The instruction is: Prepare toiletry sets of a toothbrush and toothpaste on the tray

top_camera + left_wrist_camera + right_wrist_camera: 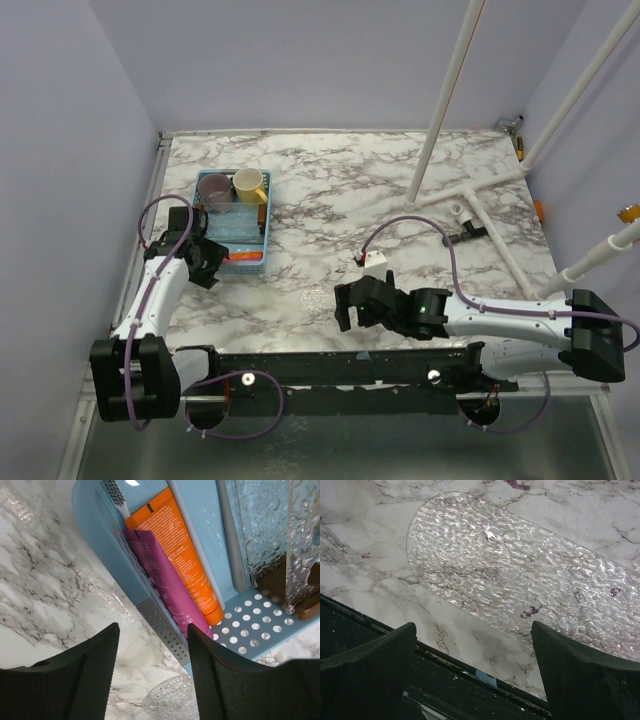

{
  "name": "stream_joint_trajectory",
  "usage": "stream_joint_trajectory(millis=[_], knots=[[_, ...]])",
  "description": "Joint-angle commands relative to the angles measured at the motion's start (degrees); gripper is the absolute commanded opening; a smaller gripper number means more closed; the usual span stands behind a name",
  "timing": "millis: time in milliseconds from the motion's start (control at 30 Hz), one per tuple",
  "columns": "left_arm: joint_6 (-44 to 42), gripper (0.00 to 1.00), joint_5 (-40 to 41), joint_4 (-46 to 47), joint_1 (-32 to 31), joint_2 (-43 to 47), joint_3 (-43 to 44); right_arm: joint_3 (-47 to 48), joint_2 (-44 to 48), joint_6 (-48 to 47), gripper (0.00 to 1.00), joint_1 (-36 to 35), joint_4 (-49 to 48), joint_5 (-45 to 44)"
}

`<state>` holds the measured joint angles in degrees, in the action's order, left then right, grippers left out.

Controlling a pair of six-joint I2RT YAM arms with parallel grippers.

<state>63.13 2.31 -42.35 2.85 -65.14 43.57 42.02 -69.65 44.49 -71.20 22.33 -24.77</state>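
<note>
The tray is a light blue mesh basket at the left of the marble table. Along its near wall lie two toothpaste tubes side by side, the orange one and the pink one. Only the bristled head of the toothbrush shows; its neck runs under the orange tube. My left gripper hangs open just outside the tray's near corner, holding nothing. My right gripper is wide open and empty over the table's near edge.
A purple-grey mug and a yellow mug stand in the tray's far end. A clear textured plate lies flat between the arms. White pipes cross the right side. A brown block sits in the tray.
</note>
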Motion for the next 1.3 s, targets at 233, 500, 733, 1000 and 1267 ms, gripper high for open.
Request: stream_joint_trajectory(millis=[233,500,733,1000,1267], knots=[[-3.0,0.39,-3.88,2.89,1.1,-2.7,0.97,-1.49,0.65,0.79,1.0,-0.33,-1.23,0.61],[-4.98,0.17,-4.71,4.53,1.28,-3.51,0.9,-2.38,0.67,1.6,1.0,-0.26,-1.58,0.97],[-8.42,0.0,-7.1,5.65,1.28,-6.06,2.57,-2.29,1.25,2.03,1.0,-0.31,-0.86,0.79],[-15.57,0.0,-12.4,9.84,1.28,-7.89,3.61,-1.94,5.05,1.01,1.0,-0.3,1.45,-2.2],[-24.05,0.0,-16.94,11.57,0.15,-9.03,5.99,-1.31,6.5,-0.04,1.0,-0.31,3.14,-2.74]])
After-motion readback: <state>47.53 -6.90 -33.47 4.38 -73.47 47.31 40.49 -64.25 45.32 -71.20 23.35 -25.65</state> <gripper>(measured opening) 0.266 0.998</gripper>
